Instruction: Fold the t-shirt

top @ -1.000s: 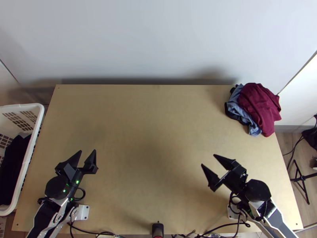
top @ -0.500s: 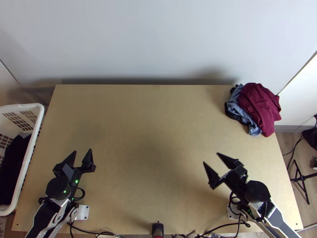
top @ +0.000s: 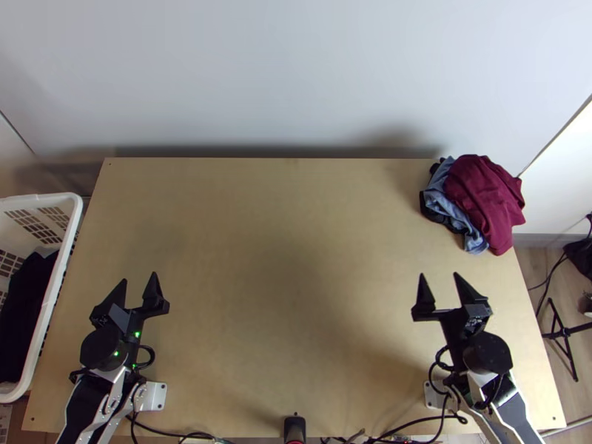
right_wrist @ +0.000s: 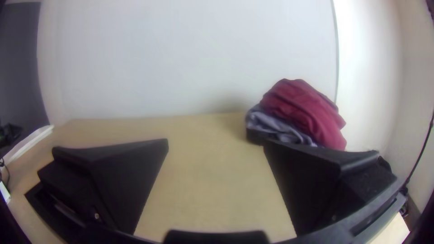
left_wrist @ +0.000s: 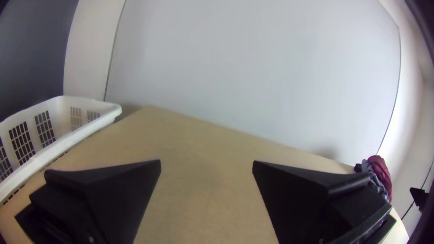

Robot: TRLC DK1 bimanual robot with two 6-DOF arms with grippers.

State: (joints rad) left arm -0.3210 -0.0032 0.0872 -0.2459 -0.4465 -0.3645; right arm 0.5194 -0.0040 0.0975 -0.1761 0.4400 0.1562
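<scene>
The maroon cloth covers much of the blue-grey cloth and the black cloth under it, so their full shapes cannot be made out, nor whether any is a t-shirt. In the top view, the left edge cuts off the white basket and the dark cloth inside it, the bottom edge both the left arm and the right arm, and the right edge a black stand.

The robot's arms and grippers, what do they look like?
The left arm and right arm have pale links, black rounded joints and black cables; small green lights dot the left one. The left gripper and right gripper each have two wedge-shaped black fingers.
</scene>
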